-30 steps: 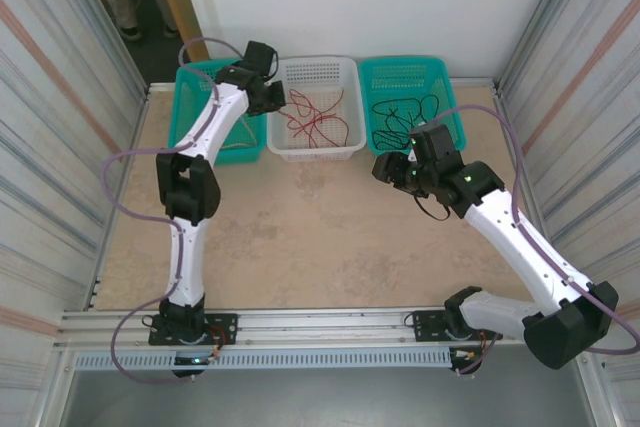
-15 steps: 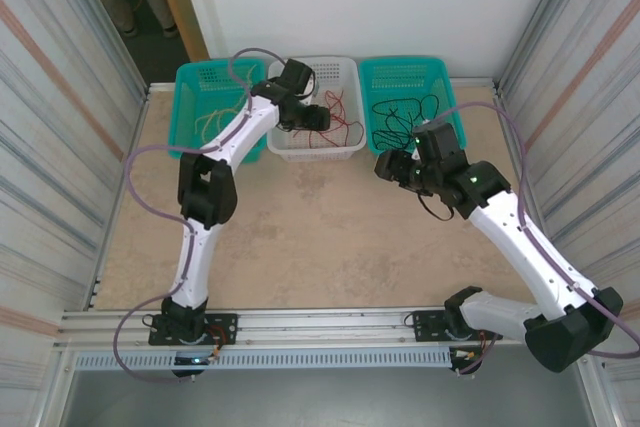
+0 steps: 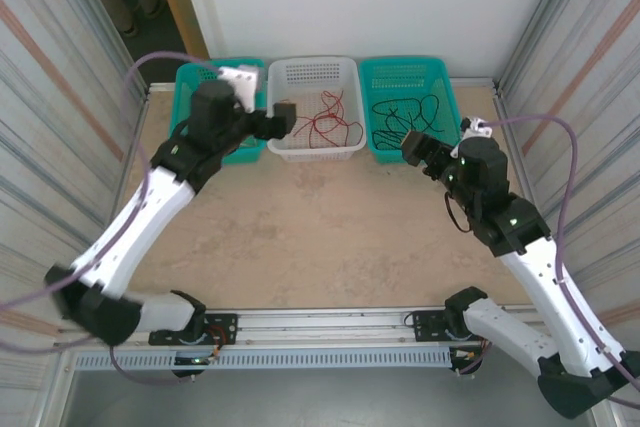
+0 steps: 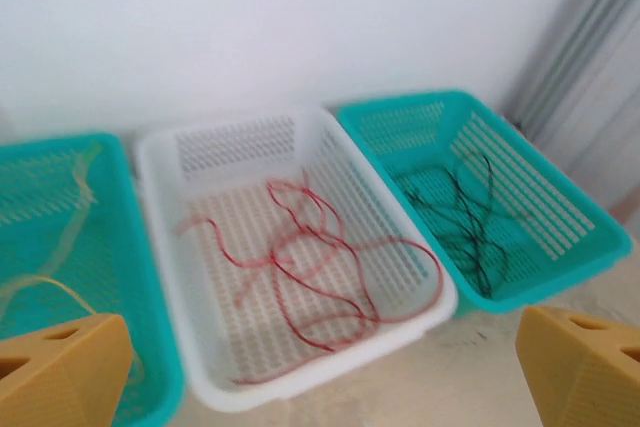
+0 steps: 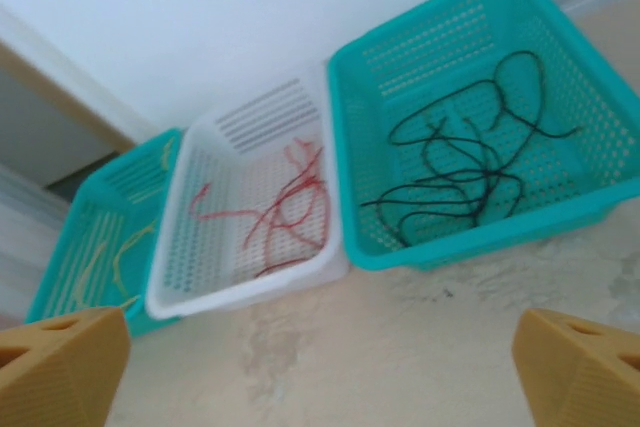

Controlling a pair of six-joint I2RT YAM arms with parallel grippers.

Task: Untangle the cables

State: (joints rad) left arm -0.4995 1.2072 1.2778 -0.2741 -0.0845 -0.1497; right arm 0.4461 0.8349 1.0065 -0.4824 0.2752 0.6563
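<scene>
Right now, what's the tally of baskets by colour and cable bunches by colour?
Teal baskets: 2 (left teal basket, right teal basket)
White basket: 1
Red cables: 1 bunch
Black cables: 1 bunch
Yellow cables: 1 bunch
Total: 3 baskets, 3 bunches

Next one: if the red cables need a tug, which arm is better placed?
Left. The left claw, open, hangs at the left rim of the white basket, beside the red cables. The right claw, also open, is by the teal basket holding the black cables, farther off.
</scene>
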